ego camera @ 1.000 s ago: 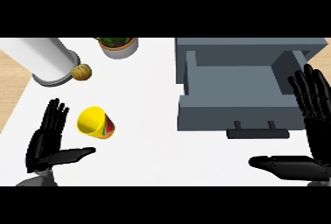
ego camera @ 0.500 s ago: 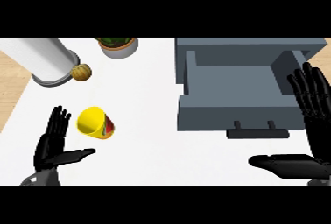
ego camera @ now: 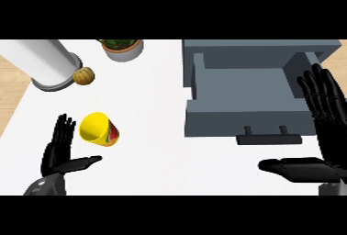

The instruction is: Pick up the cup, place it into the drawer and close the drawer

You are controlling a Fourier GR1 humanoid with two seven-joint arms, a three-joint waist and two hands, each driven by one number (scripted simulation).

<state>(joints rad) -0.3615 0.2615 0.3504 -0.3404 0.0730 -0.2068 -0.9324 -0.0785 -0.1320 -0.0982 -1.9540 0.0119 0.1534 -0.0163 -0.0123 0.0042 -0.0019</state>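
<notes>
Fingers on the left hand (ego camera: pixel 59 153) are spread straight with the yellow cup (ego camera: pixel 99 130) standing upright just right of their tips, so we're pre-grasp, needs curling round it before the open drawer (ego camera: pixel 252 85); right hand (ego camera: pixel 324 137) flat open too.

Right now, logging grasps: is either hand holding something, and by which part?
Nothing is held. The left hand is open beside the yellow cup, which stands upright; the right hand is open by the drawer.

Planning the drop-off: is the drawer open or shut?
Open: the drawer is pulled out from its grey cabinet, its bare inside visible, handle toward the robot.
</notes>
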